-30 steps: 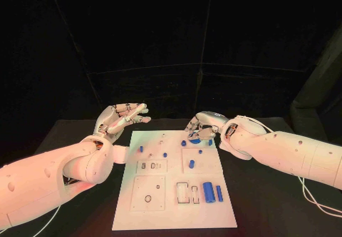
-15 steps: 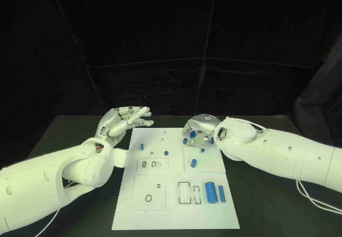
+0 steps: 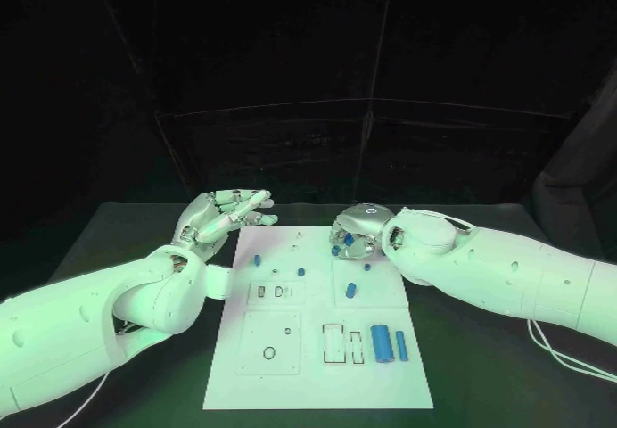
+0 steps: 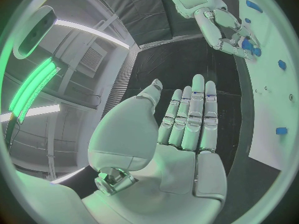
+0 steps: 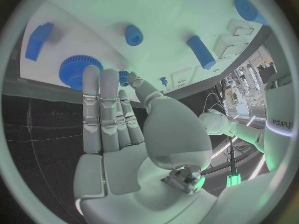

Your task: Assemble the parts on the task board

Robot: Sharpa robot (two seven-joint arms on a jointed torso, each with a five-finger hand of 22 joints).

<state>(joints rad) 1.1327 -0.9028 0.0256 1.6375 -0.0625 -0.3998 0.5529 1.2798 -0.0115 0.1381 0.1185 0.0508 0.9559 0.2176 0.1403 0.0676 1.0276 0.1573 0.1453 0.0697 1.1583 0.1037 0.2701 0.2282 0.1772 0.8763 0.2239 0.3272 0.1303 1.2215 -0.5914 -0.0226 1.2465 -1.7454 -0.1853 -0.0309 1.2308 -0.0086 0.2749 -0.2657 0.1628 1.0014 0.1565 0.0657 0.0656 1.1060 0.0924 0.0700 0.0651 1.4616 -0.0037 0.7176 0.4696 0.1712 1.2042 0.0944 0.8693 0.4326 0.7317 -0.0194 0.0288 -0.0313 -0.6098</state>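
The white task board (image 3: 308, 357) lies in the middle of the table. Blue parts sit on it: small ones (image 3: 258, 260) (image 3: 352, 289) in the far half, a thick cylinder (image 3: 381, 341) and a slim one (image 3: 401, 345) near right. My right hand (image 3: 357, 230) hangs over the board's far right corner, fingers stretched out. Its fingertips (image 5: 91, 74) reach a blue gear (image 5: 74, 70), and its thumb points at a small blue peg (image 5: 124, 75); nothing is gripped. My left hand (image 3: 226, 214) is raised beside the far left corner, fingers straight, holding nothing.
The board has square plates with slots and holes (image 3: 269, 353) in its near left half. Black table (image 3: 501, 374) surrounds the board on both sides. A black curtain closes the back.
My right hand has shifted a little toward the board's middle and turned down over the gear, hiding most of it. The left hand has barely moved.
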